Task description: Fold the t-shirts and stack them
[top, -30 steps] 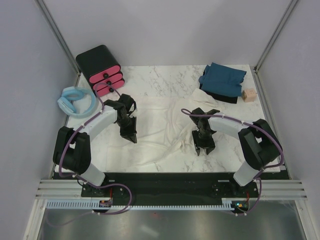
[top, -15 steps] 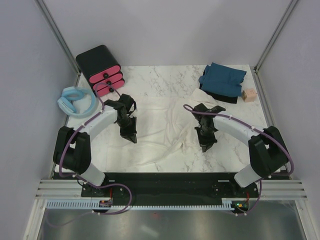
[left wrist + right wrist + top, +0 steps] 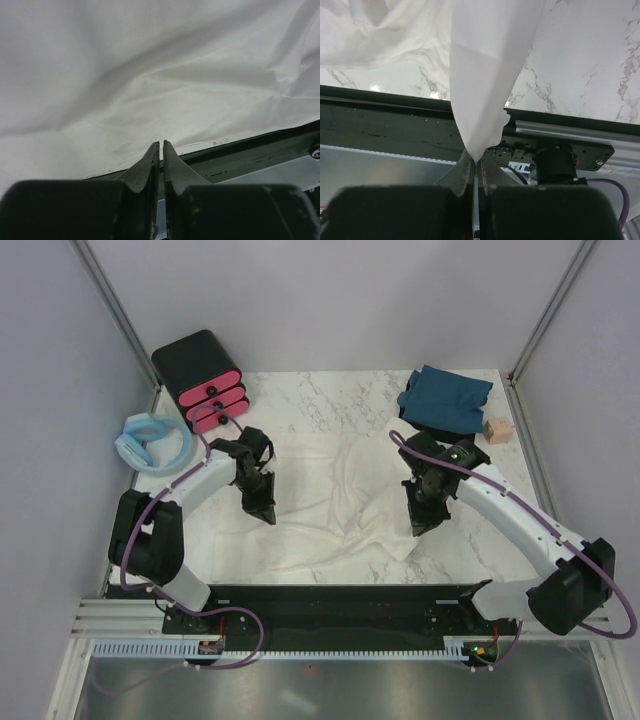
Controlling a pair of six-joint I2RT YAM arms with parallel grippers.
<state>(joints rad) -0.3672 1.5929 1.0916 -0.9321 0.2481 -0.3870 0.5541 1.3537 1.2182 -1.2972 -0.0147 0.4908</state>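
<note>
The cream-white t-shirt [image 3: 330,495] lies spread and rumpled across the middle of the marble table [image 3: 330,395]. My left gripper [image 3: 263,510] hovers above its left part. In the left wrist view that gripper's [image 3: 161,145] jaws stand almost together above the cloth's [image 3: 150,75] near edge, holding nothing. My right gripper [image 3: 420,523] is shut on the shirt's right near corner. In the right wrist view a tapering flap of white cloth [image 3: 485,75] runs out of its tips [image 3: 476,161], lifted off the table. The teal-blue t-shirt [image 3: 447,397] lies folded at the back right.
A black box with pink drawers [image 3: 202,380] stands at the back left, a pale blue padded ring [image 3: 150,442] beside it. A small wooden block [image 3: 497,429] sits right of the teal shirt, which lies on a dark cloth [image 3: 445,433]. Walls enclose three sides.
The right gripper has shut on the white shirt's corner and risen with it, drawing the cloth up. The left gripper has stayed in place.
</note>
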